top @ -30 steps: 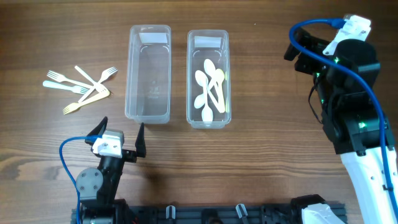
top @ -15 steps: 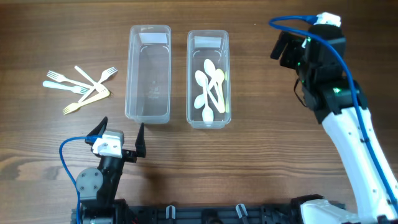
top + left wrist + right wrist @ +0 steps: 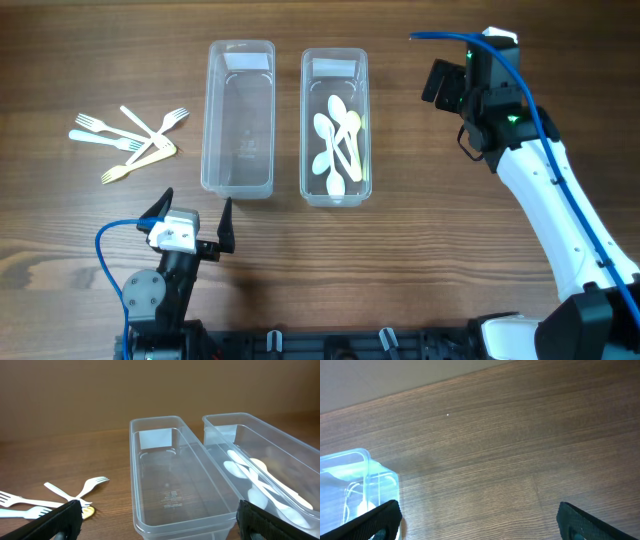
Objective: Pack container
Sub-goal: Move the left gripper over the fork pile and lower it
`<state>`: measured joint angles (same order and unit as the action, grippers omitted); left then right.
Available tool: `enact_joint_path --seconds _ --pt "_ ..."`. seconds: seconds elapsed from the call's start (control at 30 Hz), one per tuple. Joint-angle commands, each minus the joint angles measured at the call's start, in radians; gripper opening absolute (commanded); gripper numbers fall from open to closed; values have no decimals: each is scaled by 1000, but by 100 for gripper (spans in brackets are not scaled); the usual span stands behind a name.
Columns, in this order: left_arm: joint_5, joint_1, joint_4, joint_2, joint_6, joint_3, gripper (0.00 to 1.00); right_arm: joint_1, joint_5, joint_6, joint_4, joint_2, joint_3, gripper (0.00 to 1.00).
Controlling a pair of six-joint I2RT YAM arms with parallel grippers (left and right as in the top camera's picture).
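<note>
Spoon container (image 3: 306,130) near right end effector (image 3: 436,84)

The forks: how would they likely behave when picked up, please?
The forks look like thin plastic, so probably light and slightly bendy. They lie flat on the table, so they may slide rather than lift. They overlap, so one could drag its neighbours.

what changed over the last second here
The right gripper swung to its left across the table toward the container of spoons, jaws open and empty. Nothing was taken hold of or let go. The left gripper, the empty container and the forks stayed put.
</note>
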<state>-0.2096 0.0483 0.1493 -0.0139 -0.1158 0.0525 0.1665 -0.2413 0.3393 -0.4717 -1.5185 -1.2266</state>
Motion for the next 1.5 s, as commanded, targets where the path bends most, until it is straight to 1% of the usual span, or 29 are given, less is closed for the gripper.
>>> enact_joint_path --seconds 0.0,0.1,0.13,0.17,0.2,0.27,0.3,0.33,0.37,0.43,0.5,0.57,0.6,0.67,0.73,0.83,0.87,0.9,0.93,0.97,1.0,1.03,1.1,1.17,1.2,1.27,1.33,1.4,1.47 --pt "-2 6 -3 7 -15 -7 100 -3 -21 2 0 -2 -6 100" --pt "-3 6 -7 7 -14 -7 100 -3 -21 1 0 -2 -6 100" --pt "-44 6 -11 7 5 -7 100 -3 -21 2 0 -2 -6 100" --pt "-104 6 -6 7 32 -7 100 -3 -21 2 0 -2 -6 100" --pt "-230 6 -25 7 45 -7 100 -3 -21 2 0 -2 -6 100" --pt "-397 6 -68 7 47 -5 100 -3 -21 1 0 -2 -6 100" --pt "-416 6 -89 7 83 6 100 -3 -21 2 0 -2 -6 100" --pt "-319 6 -72 7 234 63 100 -3 -21 2 0 -2 -6 100" --pt "-223 6 -51 -2 299 127 100 -3 -21 2 0 -2 -6 100" --pt "-130 6 -35 -64 305 288 100 -3 -21 2 0 -2 -6 100" --pt "-80 6 29 -215 272 529 100 -3 -21 2 0 -2 -6 100" --pt "-38 6 209 -421 186 822 100 -3 -21 1 0 -2 -6 100" --pt "-10 6 333 -540 168 986 100 -3 -21 2 0 -2 -6 100" --pt "-12 6 494 -731 176 1235 100 -3 -21 2 0 -2 -6 100" --pt "-74 6 639 -844 175 1369 100 -3 -21 1 0 -2 -6 100" --pt "-43 6 706 -912 176 1389 100 -3 -21 1 0 -2 -6 100" --pt "0 6 727 -927 176 1389 100 -3 -21 2 0 -2 -6 100" --pt "96 6 752 -953 188 1389 100 -3 -21 1 0 -2 -6 100" --pt "203 6 765 -975 249 1389 100 -3 -21 1 0 -2 -6 100" --pt "338 6 783 -999 360 1389 100 -3 -21 2 0 -2 -6 100" --pt "491 9 823 -1043 523 1389 100 -3 -21 2 0 -2 -6 100" --pt "530 15 854 -1075 609 1389 100 -3 -21 1 0 -2 -6 100" --pt "521 37 923 -1192 802 1388 100 -3 -21 2 0 -2 -6 100" --pt "507 54 945 -1285 901 1388 100 -3 -21 2 0 -2 -6 100" --pt "485 72 953 -1347 957 1388 100 -3 -21 2 0 -2 -6 100" --pt "391 137 995 -1476 1152 1388 100 -3 -21 1 0 -2 -6 100" --pt "275 200 997 -1569 1247 1388 100 -3 -21 1 0 -2 -6 100" --pt "199 256 1003 -1642 1254 1388 100 -3 -21 2 0 -2 -6 100" --pt "217 290 1007 -1688 1262 1386 99 -3 -21 1 0 -2 -6 100"
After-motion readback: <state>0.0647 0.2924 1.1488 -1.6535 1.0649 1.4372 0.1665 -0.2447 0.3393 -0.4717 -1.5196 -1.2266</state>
